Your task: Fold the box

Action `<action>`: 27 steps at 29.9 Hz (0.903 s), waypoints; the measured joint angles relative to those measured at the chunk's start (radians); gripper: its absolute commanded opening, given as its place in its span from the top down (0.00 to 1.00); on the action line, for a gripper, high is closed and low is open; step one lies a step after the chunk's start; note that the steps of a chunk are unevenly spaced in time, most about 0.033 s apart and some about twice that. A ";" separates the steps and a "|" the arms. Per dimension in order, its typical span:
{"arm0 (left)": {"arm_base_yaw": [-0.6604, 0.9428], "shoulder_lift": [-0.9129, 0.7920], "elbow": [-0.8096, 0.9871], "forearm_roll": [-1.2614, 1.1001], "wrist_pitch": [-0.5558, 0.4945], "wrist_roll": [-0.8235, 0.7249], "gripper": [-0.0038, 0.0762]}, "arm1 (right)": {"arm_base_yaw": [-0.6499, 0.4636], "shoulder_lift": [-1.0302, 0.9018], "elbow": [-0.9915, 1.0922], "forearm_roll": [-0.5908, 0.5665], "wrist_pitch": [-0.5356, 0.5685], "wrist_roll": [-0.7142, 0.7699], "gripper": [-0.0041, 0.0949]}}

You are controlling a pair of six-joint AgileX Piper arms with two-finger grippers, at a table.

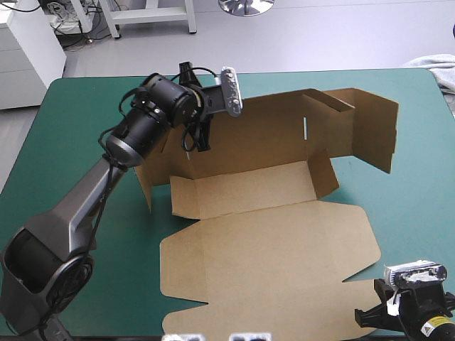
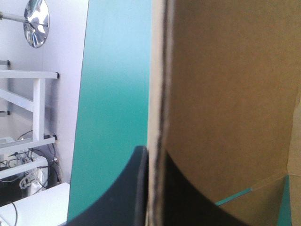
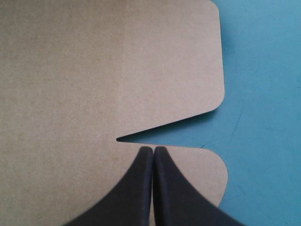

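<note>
Left gripper [image 2: 149, 157]: pinching a raised wall [image 2: 225, 94] of the brown box [image 1: 270, 249].
Right gripper [image 3: 153, 149]: fingers pressing together, pointing at the flat lid [image 3: 94, 70] corner.

The brown box [image 1: 270, 249] sits mid-frame, half formed: lid panel flat at lower centre, walls raised across the upper middle.

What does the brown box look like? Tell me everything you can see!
The box is one cut sheet of brown board, half built. Its big lid panel lies flat on the teal-green cover, with rounded corners and a slit beside a small flap. Behind it, walls stand raised. The left tool is shut on one wall's edge. The right tool, shut, is over the small flap.
</note>
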 measured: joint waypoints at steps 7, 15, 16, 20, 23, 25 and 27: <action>-0.187 -0.002 0.014 0.183 0.000 -0.165 0.97 | 0.000 0.000 0.000 0.000 0.000 0.000 0.97; -0.348 -0.045 0.234 0.462 -0.093 -0.427 0.97 | 0.000 0.000 0.000 0.000 0.000 0.000 0.97; -0.364 -0.053 0.272 0.516 -0.111 -0.487 0.97 | 0.000 0.000 0.000 0.000 0.000 0.000 0.97; -0.429 -0.088 0.420 0.740 -0.156 -0.731 0.97 | 0.000 0.000 0.000 0.000 0.000 0.000 0.97; -0.474 -0.101 0.509 0.883 -0.169 -0.889 0.97 | 0.000 0.000 0.000 0.000 0.000 0.001 0.97; -0.494 -0.104 0.560 0.957 -0.176 -0.954 0.97 | 0.000 0.000 0.000 0.000 0.000 0.009 0.97; -0.502 -0.104 0.611 1.022 -0.180 -1.012 0.97 | 0.000 0.000 -0.001 0.000 0.000 0.028 0.97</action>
